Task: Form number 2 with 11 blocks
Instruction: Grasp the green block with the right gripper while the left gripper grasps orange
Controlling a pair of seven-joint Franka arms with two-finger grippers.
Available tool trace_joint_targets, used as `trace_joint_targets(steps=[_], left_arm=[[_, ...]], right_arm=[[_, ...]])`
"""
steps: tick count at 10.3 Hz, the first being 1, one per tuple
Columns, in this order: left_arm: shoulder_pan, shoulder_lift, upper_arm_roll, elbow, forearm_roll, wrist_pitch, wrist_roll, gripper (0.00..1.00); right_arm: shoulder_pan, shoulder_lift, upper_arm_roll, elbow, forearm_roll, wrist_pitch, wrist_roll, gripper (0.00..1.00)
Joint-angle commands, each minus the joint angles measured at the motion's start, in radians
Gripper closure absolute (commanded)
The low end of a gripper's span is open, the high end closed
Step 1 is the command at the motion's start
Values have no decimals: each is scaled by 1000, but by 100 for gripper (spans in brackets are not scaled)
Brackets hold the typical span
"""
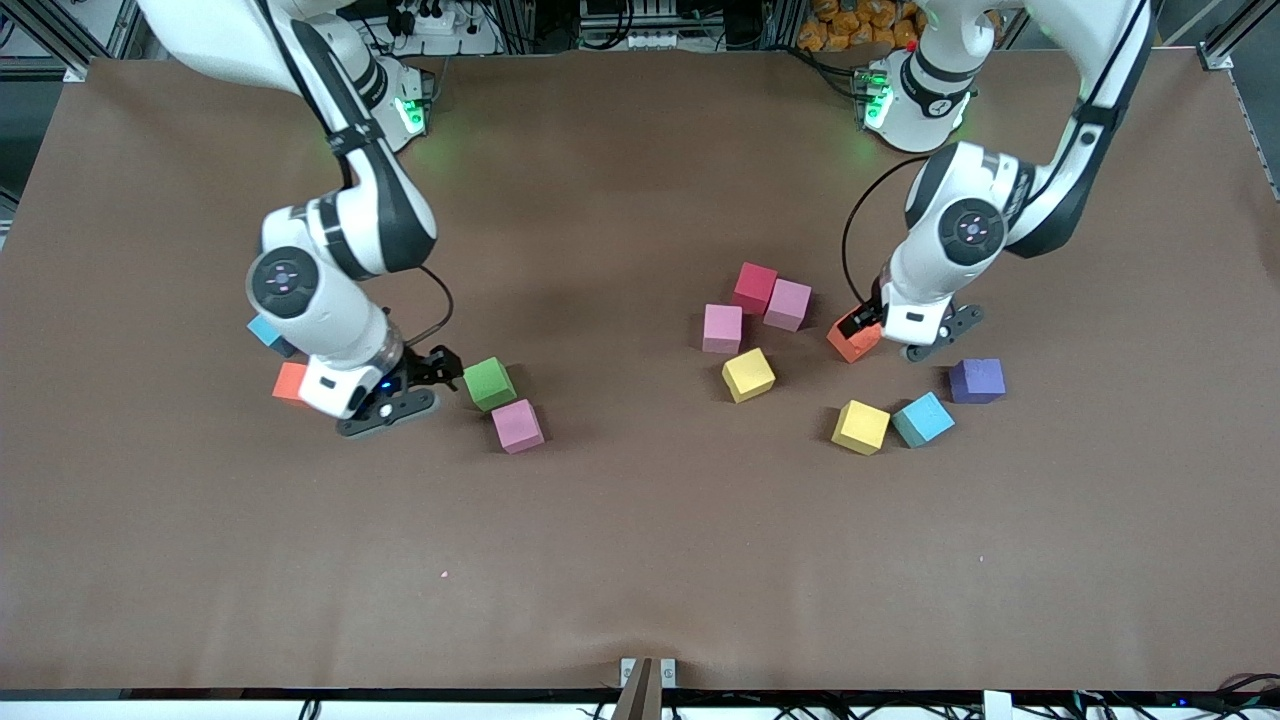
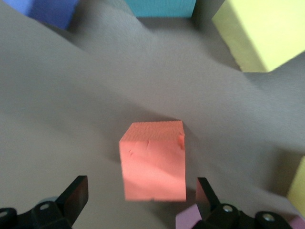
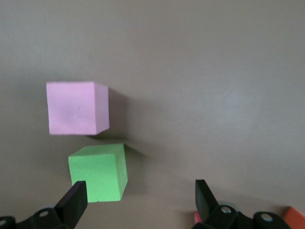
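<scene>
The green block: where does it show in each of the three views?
Front view: green block on the table beside the open right hand.
Left wrist view: not in it.
Right wrist view: green block, by one finger.
Shared landmark: the pink block beside it.

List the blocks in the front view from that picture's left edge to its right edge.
Light blue block → orange block → green block → pink block → pink block → yellow block → red block → pink block → orange block → yellow block → light blue block → purple block.

matte foam blocks, cloth table
</scene>
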Motion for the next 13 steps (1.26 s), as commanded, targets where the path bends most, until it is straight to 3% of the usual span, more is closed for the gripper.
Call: trace_joint_targets(steps=[1, 5, 7, 8, 9, 13], left_arm=[[13, 76, -5, -7, 84, 54, -66, 0], [14, 116, -1, -1, 93, 99, -81, 0], [11, 103, -1, 10, 95, 92, -80, 54], [7, 80, -4, 14, 96, 83, -78, 68], [4, 58, -11, 27, 102, 53, -78, 69], [-4, 58, -161, 233, 95, -197, -90, 69]], right_arm=[[37, -17, -1, -93, -1, 88, 14, 0], [109, 39, -1, -99, -1, 134, 19, 0], [111, 78, -1, -99, -1, 174, 17, 0], [111, 89, -1, -97, -3, 183, 11, 0], [111, 98, -3, -99, -3, 200, 8, 0], [123, 133, -1, -99, -3, 246, 19, 0]])
